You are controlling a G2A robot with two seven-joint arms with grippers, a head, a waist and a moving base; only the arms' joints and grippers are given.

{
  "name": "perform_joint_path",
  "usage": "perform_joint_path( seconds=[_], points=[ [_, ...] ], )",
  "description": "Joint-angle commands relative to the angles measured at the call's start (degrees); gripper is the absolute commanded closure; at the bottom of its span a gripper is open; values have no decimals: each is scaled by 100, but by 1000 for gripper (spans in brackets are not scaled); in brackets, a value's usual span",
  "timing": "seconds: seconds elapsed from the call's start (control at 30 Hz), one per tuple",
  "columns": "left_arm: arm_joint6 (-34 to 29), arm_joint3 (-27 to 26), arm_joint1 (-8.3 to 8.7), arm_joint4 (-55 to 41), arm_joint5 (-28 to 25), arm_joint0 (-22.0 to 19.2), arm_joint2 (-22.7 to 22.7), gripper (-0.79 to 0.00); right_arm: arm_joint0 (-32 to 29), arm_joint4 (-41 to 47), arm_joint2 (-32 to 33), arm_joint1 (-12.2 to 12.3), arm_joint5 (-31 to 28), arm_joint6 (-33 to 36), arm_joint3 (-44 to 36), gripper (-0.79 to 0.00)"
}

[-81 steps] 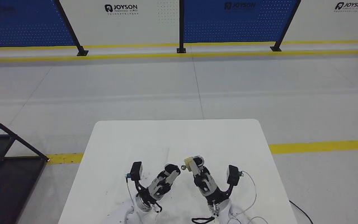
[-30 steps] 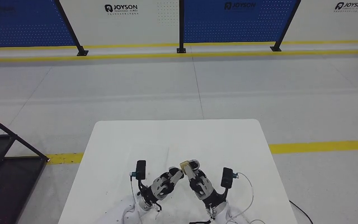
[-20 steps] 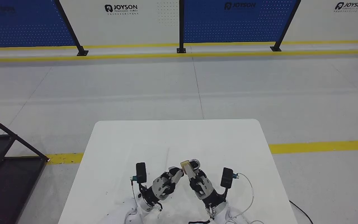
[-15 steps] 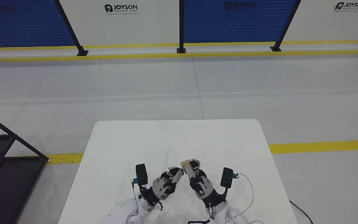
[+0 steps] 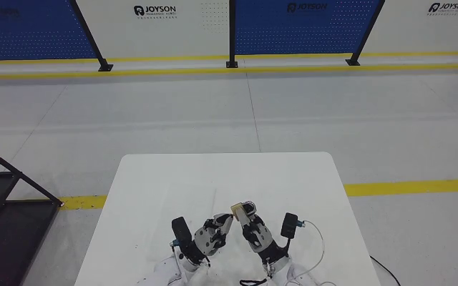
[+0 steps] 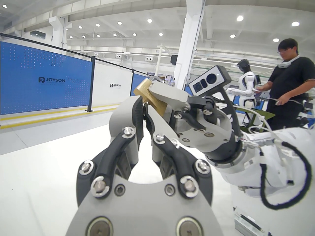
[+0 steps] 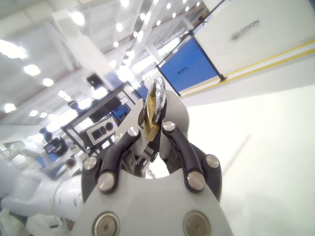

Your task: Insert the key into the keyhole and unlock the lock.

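1. My right gripper (image 7: pixel 156 114) is clamped on the brass lock (image 7: pixel 149 121). The body is pinched between both fingers, and the silver shackle (image 7: pixel 158 94) sticks out past the tips.
2. The lock is held up off the white table (image 5: pixel 215 171), over its near half, roughly midway across.
3. My left gripper (image 6: pixel 142 111) is clenched, with its black ribbed pads (image 6: pixel 137 114) almost together and the tips right up against the lock's brass body.
4. The key is hidden between those pads (I can't tell from here whether it sits in the keyhole).
5. In the top view the two grippers angle toward each other and meet at the lock.
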Motion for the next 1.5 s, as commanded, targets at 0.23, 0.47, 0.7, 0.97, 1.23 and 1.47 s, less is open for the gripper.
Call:
perform_joint_path(
  seconds=[0.23, 0.47, 0.7, 0.97, 1.23, 1.47],
  points=[
    [170, 62, -34, 393, 528, -4, -3, 0, 18, 22, -25, -6, 133, 19, -3, 0],
    [239, 129, -80, 821, 1296, -12, 18, 0, 27, 52, -33, -6, 168, 46, -5, 0],
    [364, 247, -147, 1246, 2117, -63, 73, 0, 35, 103, -35, -6, 190, 60, -6, 0],
    [563, 319, -217, 975, 1981, -86, 128, -785, 38, 126, -19, -2, 220, 67, -13, 0],
    [88, -111, -35, 417, 514, 234, -284, -785, 213, 365, 12, -22, 397, 267, 144, 0],
    [-599, -1273, 458, 325, -168, 1570, -1974, -785, 865, 320, -520, -140, 1140, 1774, 416, 0]
  ],
)
